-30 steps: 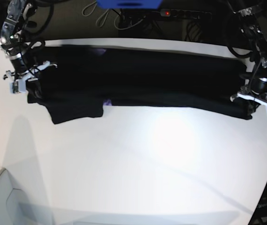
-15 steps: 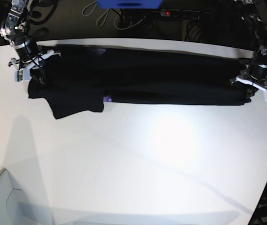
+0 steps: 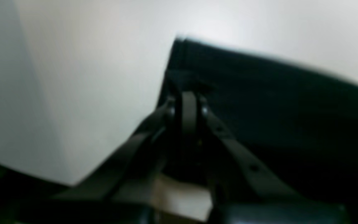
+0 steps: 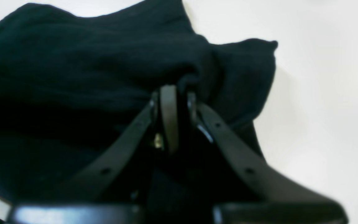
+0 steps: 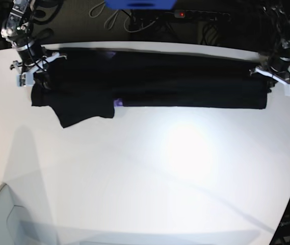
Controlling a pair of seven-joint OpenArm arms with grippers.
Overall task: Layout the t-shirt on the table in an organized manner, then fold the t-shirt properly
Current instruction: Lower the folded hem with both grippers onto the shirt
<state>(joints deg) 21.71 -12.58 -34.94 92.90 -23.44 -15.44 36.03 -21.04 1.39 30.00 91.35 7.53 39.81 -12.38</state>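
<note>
My left claw [image 5: 276, 80] is clenched on one end of the shirt [image 5: 155, 81]; my right claw [image 5: 32, 76] grasps the other; shirt lies stretched along the table's [image 5: 150, 173] far edge.

A robotics lab: bare white desk [image 5: 145, 194], tangled cables [image 5: 114, 18] and a power strip [image 5: 201, 15] behind.

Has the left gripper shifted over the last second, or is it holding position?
Yes. In the base view the left gripper, shut on the t-shirt, has moved toward the table's far edge, pulling the shirt's near edge back with it.
</note>
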